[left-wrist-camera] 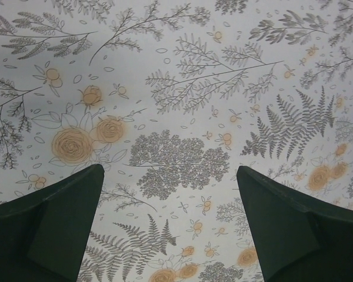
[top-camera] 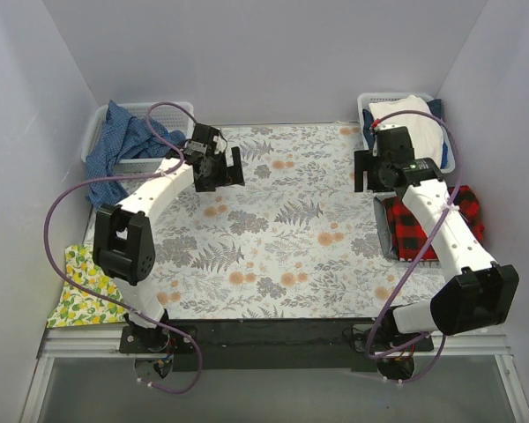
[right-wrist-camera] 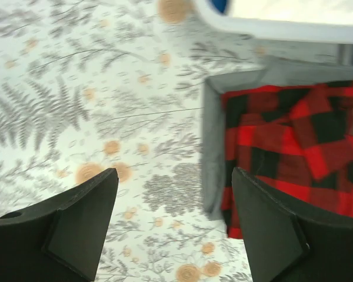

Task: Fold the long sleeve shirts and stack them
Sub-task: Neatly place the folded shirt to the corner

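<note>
Neatly folded red-and-black plaid shirt [right-wrist-camera: 288, 147]

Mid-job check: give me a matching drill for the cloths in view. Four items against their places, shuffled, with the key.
Things
1. red-and-black plaid flannel shirt
2. crumpled blue cloth
3. cream-white cloth pile
4. yellow lemon-print cloth

Places
A. in the far-right white basket
B. near-left corner, beside the floral tablecloth
C. lying in the grey bin, right side
D. spilling out of the far-left white basket

Pairs: 1-C; 2-D; 3-A; 4-B
</note>
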Controlling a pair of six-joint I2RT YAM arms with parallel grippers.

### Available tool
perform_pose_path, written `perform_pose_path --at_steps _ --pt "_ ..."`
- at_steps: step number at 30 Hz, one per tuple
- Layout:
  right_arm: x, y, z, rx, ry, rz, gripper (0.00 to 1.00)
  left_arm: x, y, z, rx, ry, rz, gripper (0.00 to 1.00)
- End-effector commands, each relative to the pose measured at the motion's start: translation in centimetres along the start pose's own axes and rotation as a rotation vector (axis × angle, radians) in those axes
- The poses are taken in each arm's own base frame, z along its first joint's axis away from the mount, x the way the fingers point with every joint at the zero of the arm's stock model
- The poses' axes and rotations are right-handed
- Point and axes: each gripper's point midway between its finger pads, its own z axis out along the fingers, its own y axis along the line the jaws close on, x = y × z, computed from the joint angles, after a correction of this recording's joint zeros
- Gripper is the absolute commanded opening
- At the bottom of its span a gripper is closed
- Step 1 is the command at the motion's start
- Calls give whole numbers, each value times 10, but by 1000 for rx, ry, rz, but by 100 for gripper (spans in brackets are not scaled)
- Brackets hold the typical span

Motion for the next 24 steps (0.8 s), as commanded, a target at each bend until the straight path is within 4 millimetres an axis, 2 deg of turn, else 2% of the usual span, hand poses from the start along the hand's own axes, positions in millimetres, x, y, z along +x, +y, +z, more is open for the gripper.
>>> perform_pose_path --at_steps 1,9,11,12,13,15,16,19,24 --pt "4 65 -11 -238 -42 -36 86 -25 -17 -36 58 -144 27 98" --pt "19 123 -21 -398 -99 -147 86 -34 -21 -57 75 -245 78 98" --pt "19 132 -22 -419 -121 -168 86 -37 -14 -60 38 -281 89 98" --pt "26 138 -22 -434 -115 -189 86 -39 -13 -68 40 -308 90 98" --pt "26 141 -22 -444 -129 -195 86 -36 -10 -65 38 -320 104 98" --pt "34 145 -20 -458 -120 -205 86 -40 -10 -70 38 -369 105 98" --pt "36 146 -19 -464 -119 -206 86 -34 -6 -71 36 -372 106 98" --pt "40 150 -16 -478 -117 -213 86 -34 -6 -77 47 -405 116 98" --pt "45 156 -11 -503 -100 -231 86 -24 -2 -73 48 -394 111 98"
